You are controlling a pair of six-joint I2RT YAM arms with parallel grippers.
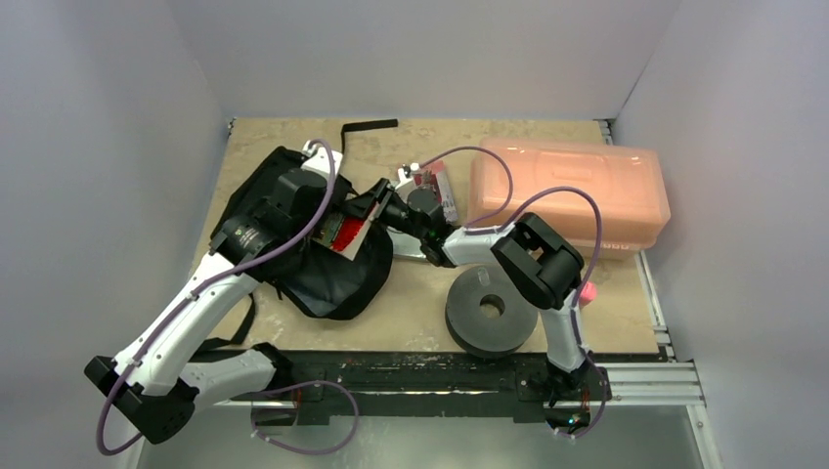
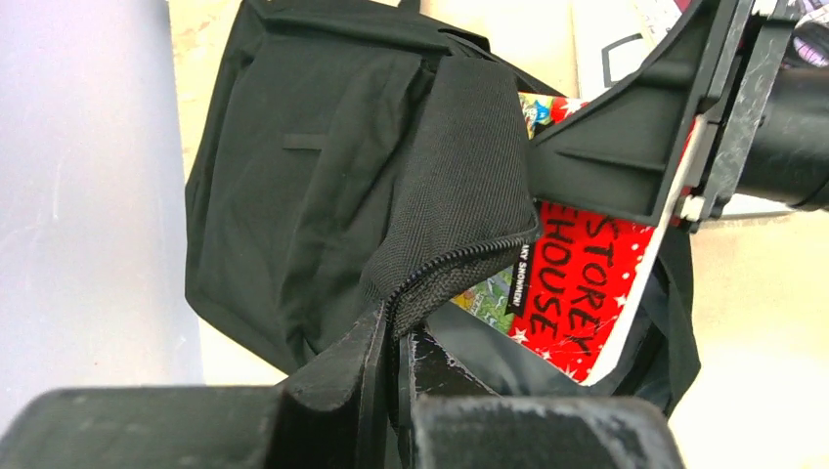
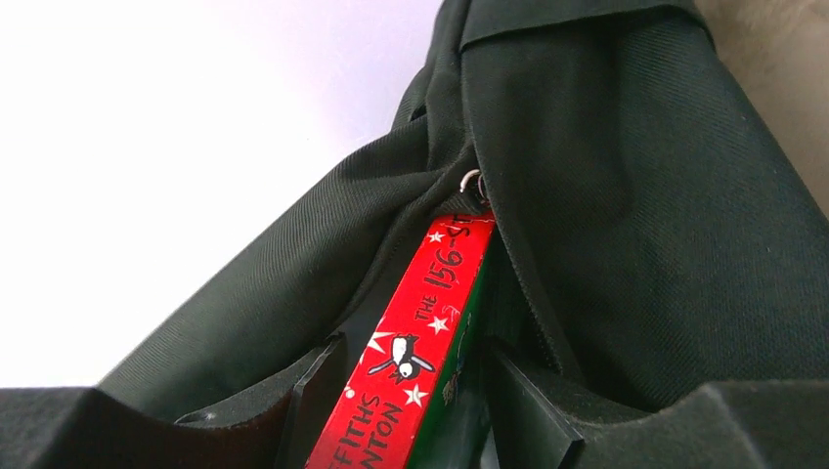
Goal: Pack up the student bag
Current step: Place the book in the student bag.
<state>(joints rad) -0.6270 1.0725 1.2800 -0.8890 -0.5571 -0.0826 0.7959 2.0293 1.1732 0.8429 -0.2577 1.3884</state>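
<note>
The student bag (image 1: 337,283) lies floppy at the table's left, its zipped mouth held apart. My left gripper (image 1: 318,210) is shut on the bag's zipper edge (image 2: 459,264) and holds that rim up, as the left wrist view shows at the fingertips (image 2: 401,327). A red book (image 1: 342,234) stands partly inside the opening. My right gripper (image 1: 364,210) reaches in from the right and is shut on the red book (image 3: 430,322), its spine between the fingers. Black bag fabric (image 3: 635,195) surrounds the book, and a zipper pull (image 3: 472,181) sits just above it.
A translucent orange lidded box (image 1: 567,195) fills the back right. A dark grey spool (image 1: 489,313) lies near the front, under the right arm. A small red and white item (image 1: 437,188) lies left of the box. A loose black strap (image 1: 370,125) lies at the back.
</note>
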